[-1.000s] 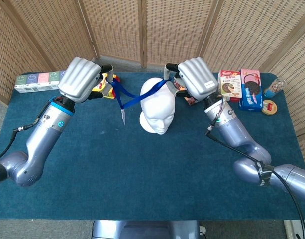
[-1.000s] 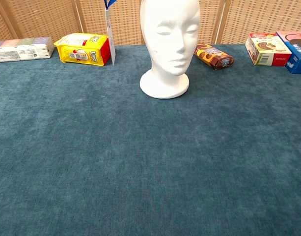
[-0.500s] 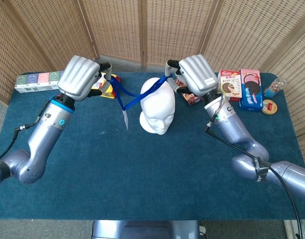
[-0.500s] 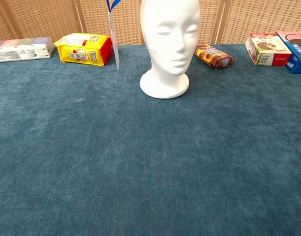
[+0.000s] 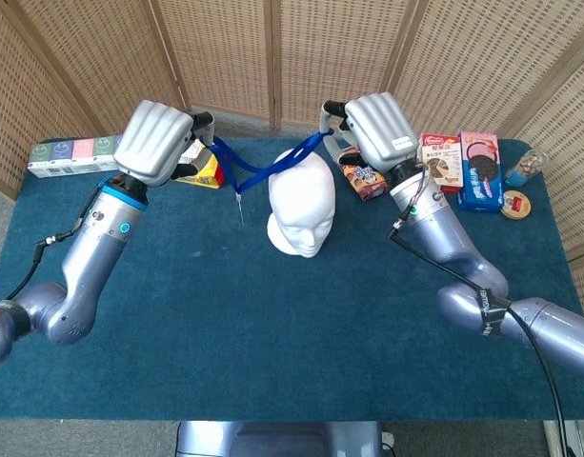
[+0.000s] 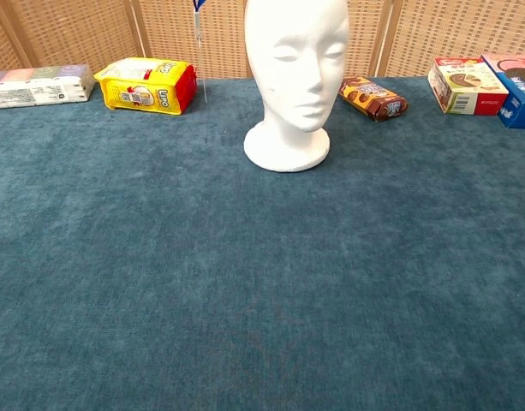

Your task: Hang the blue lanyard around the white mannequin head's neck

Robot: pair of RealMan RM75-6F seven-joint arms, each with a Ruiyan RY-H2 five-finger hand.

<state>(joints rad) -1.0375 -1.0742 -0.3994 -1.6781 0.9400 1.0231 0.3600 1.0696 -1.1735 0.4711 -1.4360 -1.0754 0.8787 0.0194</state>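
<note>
yellow packet [image 6: 147, 85] | reads "Lipo" (side print) | other boxes' labels illegible

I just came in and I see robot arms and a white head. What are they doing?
The robot is trying to put a blue lanyard on the white mannequin head. The left hand holds one side of the strap and the right hand holds the other, stretching it in the air over the top of the head. A small tag dangles from it. The strap is not around the neck yet. Snack boxes lie on the blue table.
</note>
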